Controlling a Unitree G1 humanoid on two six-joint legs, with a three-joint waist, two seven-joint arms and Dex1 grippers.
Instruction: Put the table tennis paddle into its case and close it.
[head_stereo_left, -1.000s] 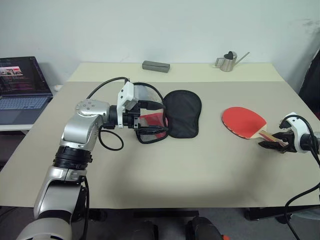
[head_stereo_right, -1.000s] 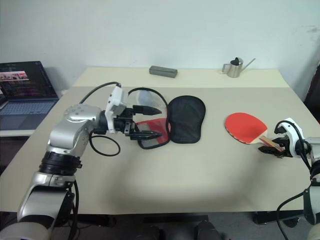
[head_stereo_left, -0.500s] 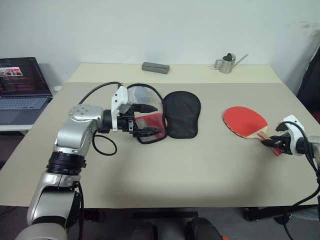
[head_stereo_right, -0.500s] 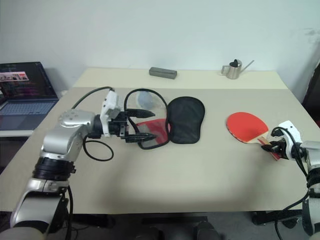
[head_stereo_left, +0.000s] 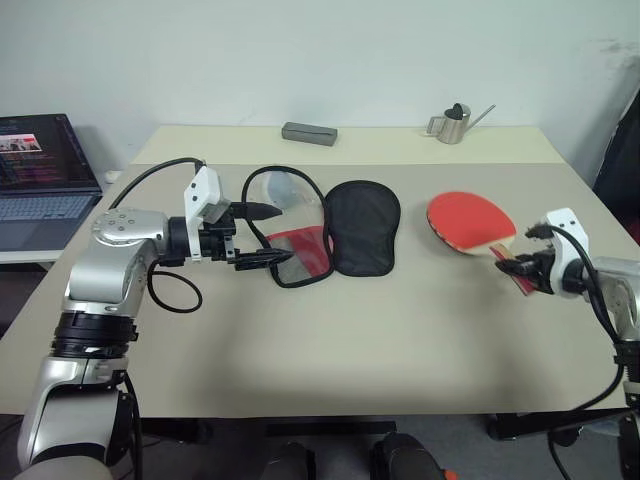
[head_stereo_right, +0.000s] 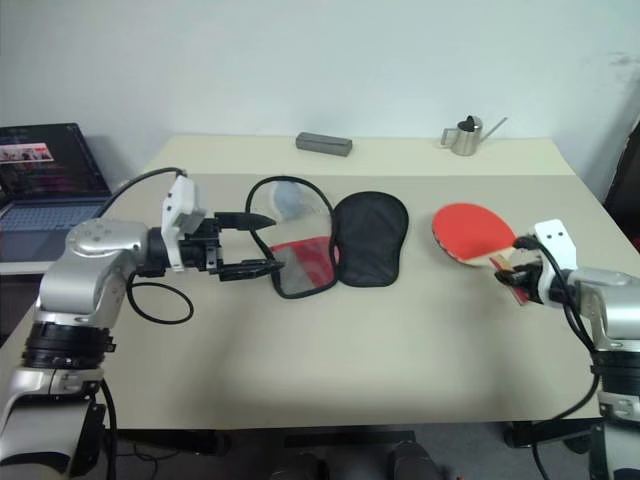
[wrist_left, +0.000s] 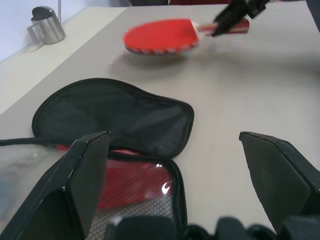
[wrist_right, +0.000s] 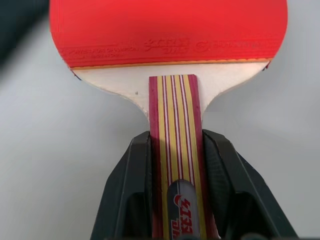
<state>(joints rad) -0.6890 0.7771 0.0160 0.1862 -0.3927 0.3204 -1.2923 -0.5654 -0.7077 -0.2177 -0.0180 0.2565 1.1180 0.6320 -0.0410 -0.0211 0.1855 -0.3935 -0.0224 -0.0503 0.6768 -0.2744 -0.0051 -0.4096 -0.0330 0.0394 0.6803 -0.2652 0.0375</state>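
Note:
The table tennis paddle (head_stereo_left: 464, 219), red face up, hangs just above the table at the right. My right gripper (head_stereo_left: 516, 266) is shut on its striped handle (wrist_right: 175, 130), the fingers (wrist_right: 129, 175) pressing either side. The case (head_stereo_left: 364, 228) lies unzipped in the middle of the table. Its black mesh half is flat and its red panel (head_stereo_left: 303, 248) sits to the left. At the case's left edge my left gripper (head_stereo_left: 274, 234) stands open and holds nothing. Its wide-spread fingers (wrist_left: 85, 170) point toward the case (wrist_left: 120, 117) and the paddle (wrist_left: 160, 36) beyond.
A laptop (head_stereo_left: 40, 165) sits on a side desk at the far left. A grey box (head_stereo_left: 309, 131) and a small metal watering can (head_stereo_left: 455, 124) stand along the table's back edge. A black cable (head_stereo_left: 170, 290) loops beside my left arm.
My right gripper has shut on the paddle's handle, lifted it and carried it left toward the case. My left gripper, still open, has drawn back left from the case.

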